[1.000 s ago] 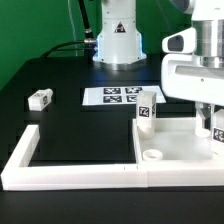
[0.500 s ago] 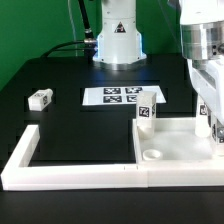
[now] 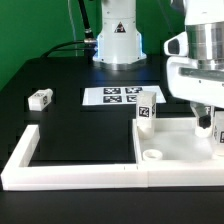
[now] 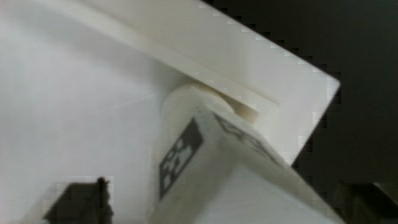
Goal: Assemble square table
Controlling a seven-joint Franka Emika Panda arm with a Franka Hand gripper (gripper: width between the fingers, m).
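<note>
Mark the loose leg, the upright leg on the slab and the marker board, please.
loose leg [image 3: 40, 98]: exterior view, on its tagged side face.
upright leg [image 3: 147, 113]: exterior view, on its tag face.
marker board [image 3: 120, 96]: exterior view, middle of its tags.

Count: one tabletop, four legs, one wall, one marker board, one robot arm.

The exterior view shows one white square tabletop [image 3: 182, 150] and four short tagged legs: a first leg [image 3: 40, 98], a second leg [image 3: 147, 112], a third leg [image 3: 218, 133] and a fourth leg. It also shows one L-shaped wall [image 3: 60, 172], one marker board [image 3: 122, 96], with four tags, and one robot arm [image 3: 118, 40]. The wrist view shows just one leg [image 4: 214, 165].
</note>
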